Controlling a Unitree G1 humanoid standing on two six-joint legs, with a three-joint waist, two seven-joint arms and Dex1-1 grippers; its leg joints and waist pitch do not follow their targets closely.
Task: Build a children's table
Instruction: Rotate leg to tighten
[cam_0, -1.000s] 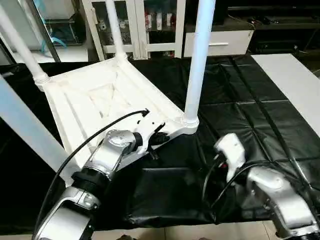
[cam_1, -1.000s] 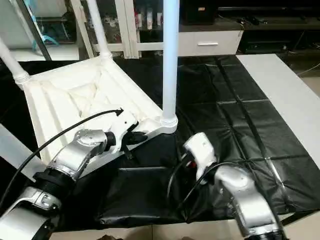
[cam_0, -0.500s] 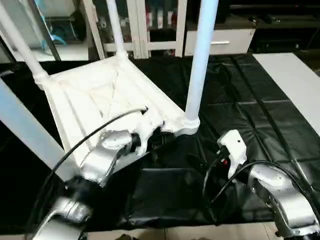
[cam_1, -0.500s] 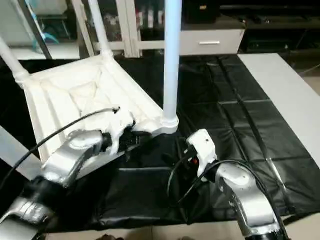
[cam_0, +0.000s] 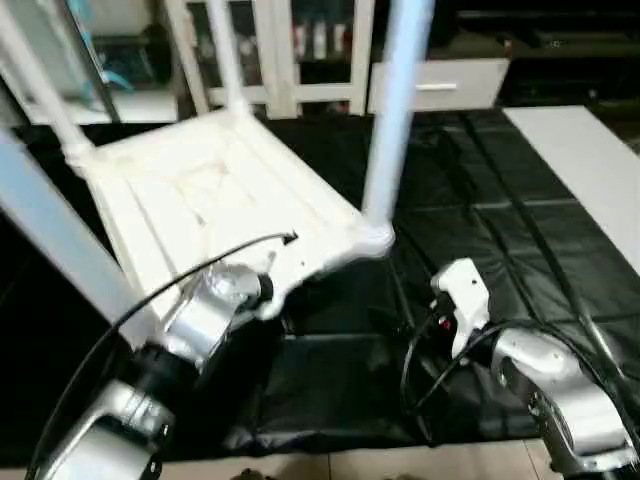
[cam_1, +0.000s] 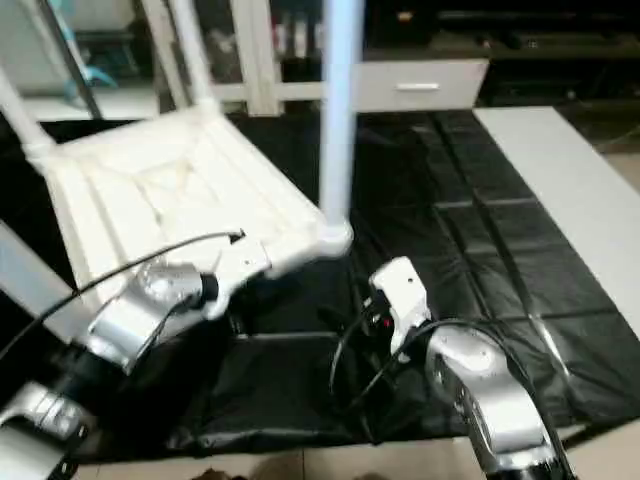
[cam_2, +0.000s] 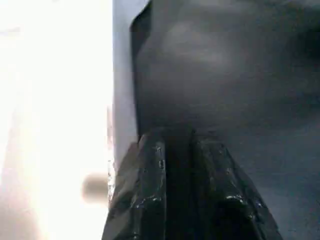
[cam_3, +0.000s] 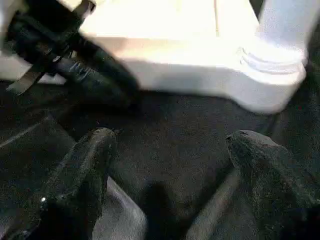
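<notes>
My left pincer (cam_2: 182, 165) sits nearly closed, holding nothing, beside the tabletop (cam_0: 200, 200) edge. My right pincer (cam_3: 170, 165) hangs wide and empty. The tabletop lies inverted on the worktop (cam_0: 480, 200), four legs (cam_0: 395, 110) socketed. I judge assembly nearly complete; turning upright remains.

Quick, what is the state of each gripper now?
Left gripper: nearly closed, beside the tabletop edge.
Right gripper: open, holding nothing.
</notes>
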